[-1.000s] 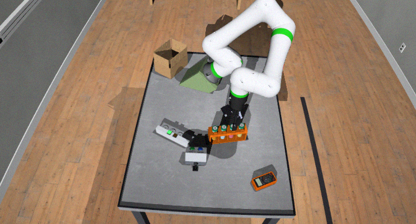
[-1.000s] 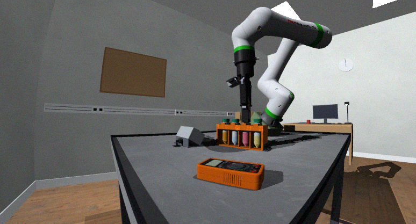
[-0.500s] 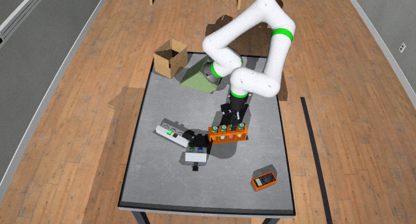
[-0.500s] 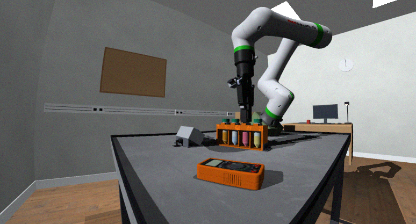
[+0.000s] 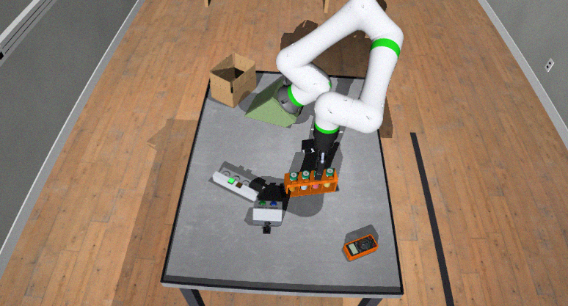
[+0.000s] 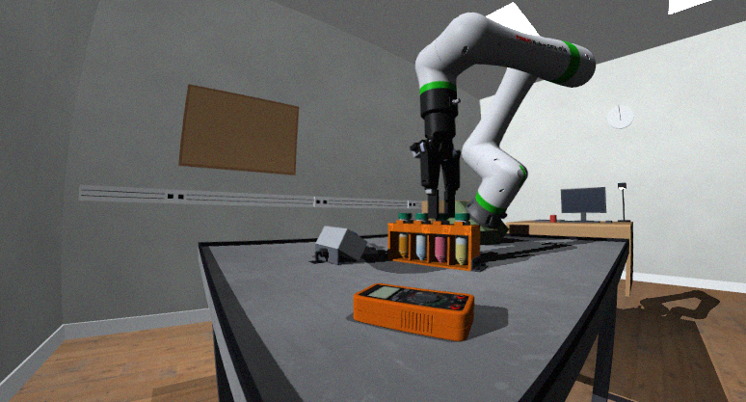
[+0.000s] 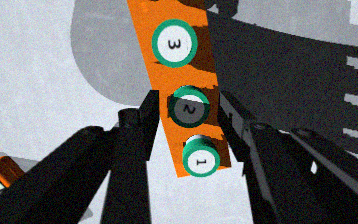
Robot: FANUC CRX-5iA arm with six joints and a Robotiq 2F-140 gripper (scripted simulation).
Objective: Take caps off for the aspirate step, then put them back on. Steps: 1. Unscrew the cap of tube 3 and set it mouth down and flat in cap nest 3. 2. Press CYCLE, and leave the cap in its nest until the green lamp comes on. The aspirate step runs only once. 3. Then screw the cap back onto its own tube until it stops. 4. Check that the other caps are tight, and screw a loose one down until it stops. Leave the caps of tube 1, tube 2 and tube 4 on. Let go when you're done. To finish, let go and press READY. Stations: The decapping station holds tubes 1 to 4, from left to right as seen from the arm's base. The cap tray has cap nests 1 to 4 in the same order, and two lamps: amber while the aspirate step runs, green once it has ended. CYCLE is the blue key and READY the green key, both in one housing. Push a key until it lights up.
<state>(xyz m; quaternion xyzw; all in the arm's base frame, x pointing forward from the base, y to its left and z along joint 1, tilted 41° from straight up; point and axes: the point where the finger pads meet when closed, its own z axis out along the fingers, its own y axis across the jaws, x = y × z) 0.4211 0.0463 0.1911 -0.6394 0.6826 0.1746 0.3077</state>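
Observation:
The orange decapping station (image 5: 311,181) holds four tubes with green caps. In the wrist view I see caps numbered 3 (image 7: 174,43), 2 (image 7: 189,109) and 1 (image 7: 200,158), each sitting on its tube. My gripper (image 7: 188,105) stands straight down over cap 2, one finger on each side. A small gap shows between each finger and the cap, so the gripper is open and holds nothing. In the top and exterior views the gripper (image 5: 318,170) (image 6: 440,206) is over the pink tube (image 6: 439,247). The white cap tray (image 5: 234,180) shows a bright green lamp (image 5: 230,180).
The key housing (image 5: 268,211) with the green key (image 5: 262,203) and the blue key (image 5: 273,203) stands just left of the rack. An orange multimeter (image 5: 359,246) lies near the front right. A cardboard box (image 5: 232,79) and a green wedge (image 5: 270,105) stand at the back.

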